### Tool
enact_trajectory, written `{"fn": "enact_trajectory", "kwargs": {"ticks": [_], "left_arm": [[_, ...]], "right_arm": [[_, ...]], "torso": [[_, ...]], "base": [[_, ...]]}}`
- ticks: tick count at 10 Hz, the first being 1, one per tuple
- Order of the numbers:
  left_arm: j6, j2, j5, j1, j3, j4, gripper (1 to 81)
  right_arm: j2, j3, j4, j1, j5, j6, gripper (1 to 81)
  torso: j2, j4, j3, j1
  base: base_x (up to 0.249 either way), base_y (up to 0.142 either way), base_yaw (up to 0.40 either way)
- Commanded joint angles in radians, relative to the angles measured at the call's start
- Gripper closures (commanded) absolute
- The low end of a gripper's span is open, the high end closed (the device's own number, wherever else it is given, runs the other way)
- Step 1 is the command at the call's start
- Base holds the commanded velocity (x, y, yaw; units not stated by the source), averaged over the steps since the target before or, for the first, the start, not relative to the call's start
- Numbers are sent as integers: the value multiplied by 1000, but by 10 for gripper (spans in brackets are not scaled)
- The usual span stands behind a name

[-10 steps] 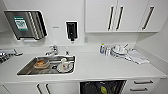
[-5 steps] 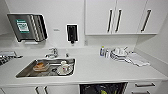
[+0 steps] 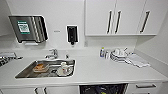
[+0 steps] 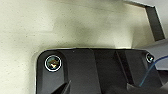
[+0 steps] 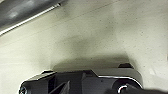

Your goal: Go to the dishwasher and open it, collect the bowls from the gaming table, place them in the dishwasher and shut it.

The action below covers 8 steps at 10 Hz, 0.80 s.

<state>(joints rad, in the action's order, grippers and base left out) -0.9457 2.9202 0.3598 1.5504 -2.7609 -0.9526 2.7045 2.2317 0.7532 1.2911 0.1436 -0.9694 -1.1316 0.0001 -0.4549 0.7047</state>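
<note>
One white surface [image 3: 100, 70], seen from the head view, runs the width of the kitchen wall.

Sink [image 3: 23, 73]: steel, set toward the surface's left end; holds an orange item and pale crockery. Tap [image 3: 53, 53] at its back edge.

Bottles [image 3: 102, 52]: small, at the back edge, right of centre.

Plates [image 3: 117, 55]: a stack beside the bottles, with a folded cloth [image 3: 137, 60] toward the right end.

Wall fittings: towel dispenser [image 3: 28, 28], dark soap dispenser [image 3: 72, 34], white cabinets [image 3: 120, 17] with dark handles.

Dishwasher [image 3: 103, 89]: under the front edge, right of the sink; a dark opening with what looks like rack and contents, so it appears open already. White drawer [image 3: 145, 87] just beside it.

Hands: both wrist views look down on pale speckled floor; whether either hand's fingers are apart or together cannot be told.

Step in hand, judged: working at the dishwasher. Done well, the robot stays square to the opening and keeps both arms low and clear of the front edge.

Room: floor under both wrists looks free; a steel strip [image 4: 155, 22] lies near the left arm, a grey band [image 5: 25, 12] near the right.
</note>
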Motion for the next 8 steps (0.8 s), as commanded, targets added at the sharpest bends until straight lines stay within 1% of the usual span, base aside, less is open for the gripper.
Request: {"fn": "enact_trajectory", "kwargs": {"ticks": [1,2,4,5,6,7,8], "left_arm": [[-1,-12,-25,-36,-6,3,10],[-1,-12,-25,-36,-6,3,10],[1,-10,-25,-36,-6,3,10],[1,-10,-25,-36,-6,4,10],[1,-9,-25,-36,-6,3,10],[1,-9,-25,-36,-6,3,10],[1,-9,-25,-36,-6,3,10]], "right_arm": [[8,8,0,-97,42,-6,10],[11,8,1,-98,45,0,10],[16,15,3,-97,47,4,10],[17,20,3,-97,47,4,10],[20,22,3,-98,47,4,10],[25,23,-2,-107,45,3,10],[39,23,3,-130,37,-6,10]], "torso": [[0,0,0,0],[0,0,0,0],[0,0,-82,0],[-1,0,-106,0],[-1,0,-97,0],[-1,0,-79,0],[0,0,-96,0]], "base": [[0,0,0],[0,0,0],[0,0,0],[0,0,0],[0,0,0],[0,0,0],[0,0,0]]}}
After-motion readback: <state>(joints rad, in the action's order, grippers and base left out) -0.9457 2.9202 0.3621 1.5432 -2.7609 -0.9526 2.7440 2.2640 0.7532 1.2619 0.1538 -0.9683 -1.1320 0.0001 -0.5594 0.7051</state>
